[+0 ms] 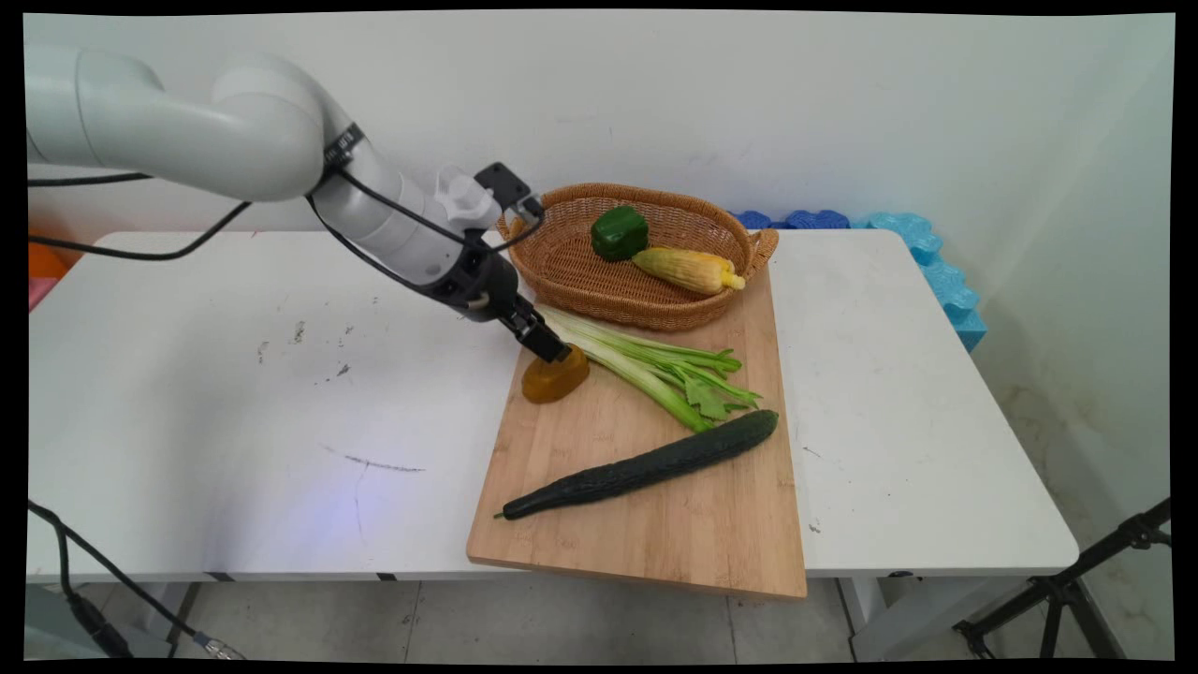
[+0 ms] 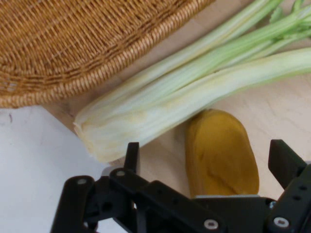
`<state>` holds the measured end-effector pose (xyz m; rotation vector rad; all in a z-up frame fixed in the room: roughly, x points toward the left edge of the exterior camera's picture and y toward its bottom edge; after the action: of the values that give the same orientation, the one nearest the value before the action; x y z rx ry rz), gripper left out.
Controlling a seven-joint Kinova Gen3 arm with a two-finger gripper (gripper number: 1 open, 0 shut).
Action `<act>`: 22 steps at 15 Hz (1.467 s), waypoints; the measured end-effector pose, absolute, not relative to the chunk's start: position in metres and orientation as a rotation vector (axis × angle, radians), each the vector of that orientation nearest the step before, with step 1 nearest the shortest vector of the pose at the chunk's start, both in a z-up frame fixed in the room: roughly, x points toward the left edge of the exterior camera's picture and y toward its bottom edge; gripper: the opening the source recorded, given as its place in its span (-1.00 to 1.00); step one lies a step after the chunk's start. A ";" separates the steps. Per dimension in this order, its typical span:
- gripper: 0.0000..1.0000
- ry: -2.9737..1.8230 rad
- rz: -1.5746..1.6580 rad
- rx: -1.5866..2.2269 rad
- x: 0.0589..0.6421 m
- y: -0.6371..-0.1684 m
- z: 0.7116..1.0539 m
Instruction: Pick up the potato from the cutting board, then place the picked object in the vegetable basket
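I see my black two-finger pincer (image 2: 206, 162) spread wide, its fingers on either side of the mustard-yellow oblong lump (image 2: 221, 153) without gripping it. The lump lies at the far left corner of the wooden cutting board (image 1: 655, 524) on the white worktop (image 1: 234, 421), just beside the pale green celery bunch (image 2: 194, 92), near the woven wicker basket (image 2: 73, 48).

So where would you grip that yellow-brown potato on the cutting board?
Probably across the potato's narrow middle, coming from above. It lies flat on the board with the celery close along one end, so the long sides are the free ones. The open gripper already straddles it.
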<state>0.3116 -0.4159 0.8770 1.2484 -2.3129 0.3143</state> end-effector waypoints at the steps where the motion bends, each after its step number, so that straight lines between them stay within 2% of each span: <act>1: 1.00 -2.318 0.312 1.250 0.311 -0.415 0.873; 10: 1.00 -2.344 0.310 1.254 0.305 -0.413 0.851; 11: -1.00 -2.346 0.310 1.255 0.305 -0.413 0.849; 17: -1.00 -2.357 0.303 1.247 0.303 -0.413 0.844; 22: -1.00 -2.362 0.304 1.229 0.305 -0.413 0.853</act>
<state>0.3050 -0.4125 0.8525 1.2294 -2.3618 0.3037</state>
